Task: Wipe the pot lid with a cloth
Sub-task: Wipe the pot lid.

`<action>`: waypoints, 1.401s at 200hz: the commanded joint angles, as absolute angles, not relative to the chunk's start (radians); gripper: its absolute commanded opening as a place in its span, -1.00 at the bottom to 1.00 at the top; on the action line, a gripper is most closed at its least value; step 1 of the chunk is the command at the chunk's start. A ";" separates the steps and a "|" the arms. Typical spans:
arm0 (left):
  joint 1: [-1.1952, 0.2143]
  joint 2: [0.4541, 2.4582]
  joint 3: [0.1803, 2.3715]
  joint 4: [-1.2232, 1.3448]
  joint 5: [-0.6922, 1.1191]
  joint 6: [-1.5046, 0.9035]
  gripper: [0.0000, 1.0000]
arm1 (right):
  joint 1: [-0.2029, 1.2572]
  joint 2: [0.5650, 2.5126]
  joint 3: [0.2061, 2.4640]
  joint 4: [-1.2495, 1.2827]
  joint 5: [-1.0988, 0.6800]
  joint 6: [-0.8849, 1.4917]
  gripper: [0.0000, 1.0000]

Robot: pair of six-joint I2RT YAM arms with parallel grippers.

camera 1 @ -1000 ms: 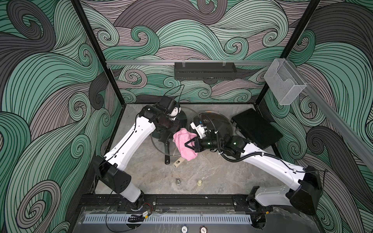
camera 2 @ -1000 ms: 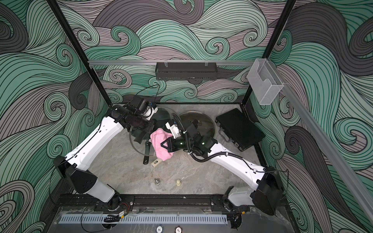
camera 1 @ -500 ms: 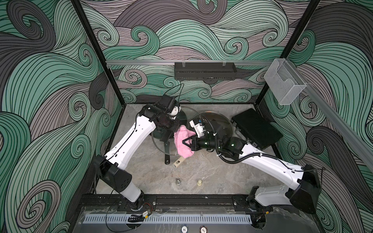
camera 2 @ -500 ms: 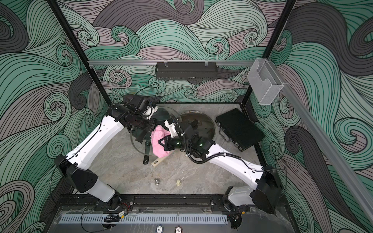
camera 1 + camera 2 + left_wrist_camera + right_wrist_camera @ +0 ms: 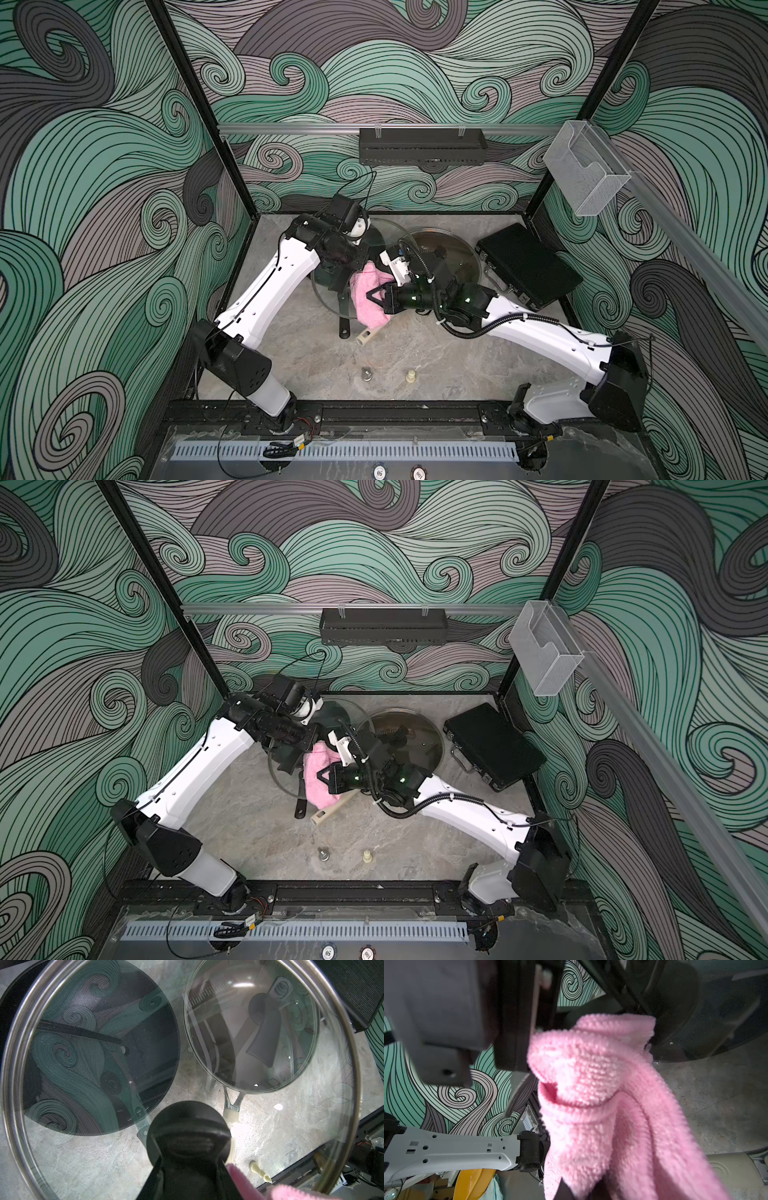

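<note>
Left wrist view: left gripper (image 5: pixel 187 1147) clamped on knob (image 5: pixel 188 1118), keeping lid (image 5: pixel 12 1084) raised and tilted, glass exposed for wiping. Right gripper (image 5: pixel 374 296) pinches pink cloth (image 5: pixel 591 1084), which seems pressed against lid beside knob.

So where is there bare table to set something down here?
Bare table: the front-left stretch between the left arm, the front rail and the small metal piece; a smaller patch between the small cream piece and the right arm. Crowded: the middle and back, with the held lid, pink cloth, lidded pan and black case.
</note>
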State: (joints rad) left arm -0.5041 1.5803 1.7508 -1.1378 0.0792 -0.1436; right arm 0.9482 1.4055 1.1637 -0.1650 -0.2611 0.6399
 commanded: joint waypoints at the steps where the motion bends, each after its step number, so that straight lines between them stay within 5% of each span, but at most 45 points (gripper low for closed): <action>1: -0.492 1.527 1.780 -1.063 0.107 -0.150 -1.00 | 0.948 1.394 1.155 -0.137 -0.235 0.665 -1.00; 65: -0.483 1.535 1.793 -1.062 0.120 -0.157 -1.00 | 1.000 1.499 1.171 0.002 -0.265 0.745 -1.00; 114: -0.482 1.516 1.780 -1.078 0.122 -0.115 -1.00 | 0.983 1.447 1.171 -0.135 -0.197 0.669 -1.00; 199: -0.483 1.430 1.708 -1.086 0.199 0.046 -1.00 | 0.750 1.335 1.215 -0.420 -0.292 0.470 -1.00; 280: -0.528 1.292 1.595 -1.091 0.368 0.235 -1.00 | 0.579 1.507 1.388 -0.487 -0.560 0.349 -1.00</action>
